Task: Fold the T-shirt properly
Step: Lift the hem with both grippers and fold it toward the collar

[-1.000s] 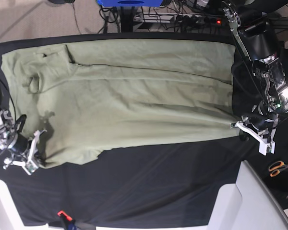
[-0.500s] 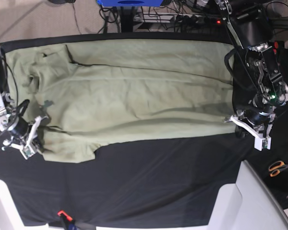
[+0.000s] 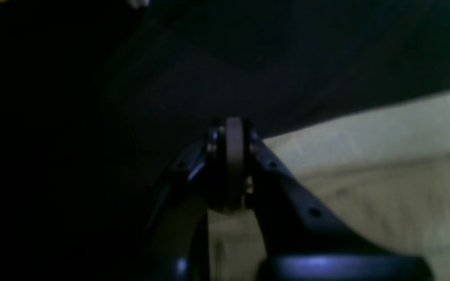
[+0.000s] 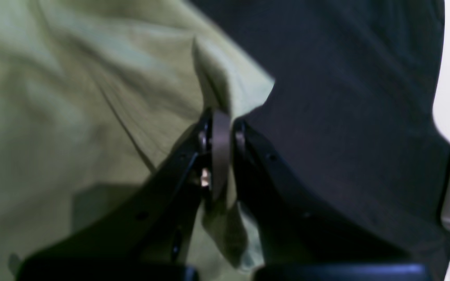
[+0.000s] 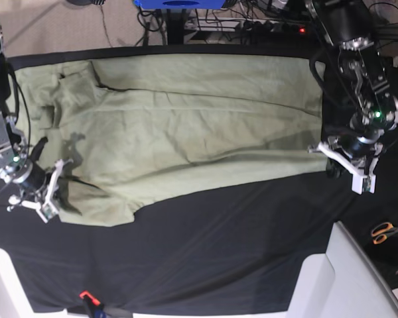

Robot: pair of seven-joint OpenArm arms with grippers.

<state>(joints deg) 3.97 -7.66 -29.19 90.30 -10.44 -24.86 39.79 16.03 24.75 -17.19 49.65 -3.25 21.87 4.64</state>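
Two hands are dragging the near edge of the T-shirt (image 5: 179,126) away from the near side of the table (image 5: 205,265), so EARLIER matters here: a second ago that edge was lying lower on the black cloth (image 5: 212,252), and now more bare cloth is showing in front of it. Nearest the camera, the right hand (image 5: 46,199) is pressed together on the shirt's corner by the sleeve end; the right wrist view shows green fabric (image 4: 92,97) pinched between its jaws. Across from it, at the hem end of the T-shirt, the left hand (image 5: 348,165) is also pressed together, with the hem corner (image 3: 365,156) caught at its tip. Both have been climbing toward the far edge of the T-shirt, the left one slightly more. Farther back, the shirt is lying flat, collar end beside the right arm. I judge a lengthwise fold is beginning, with the near edge being carried over the body.
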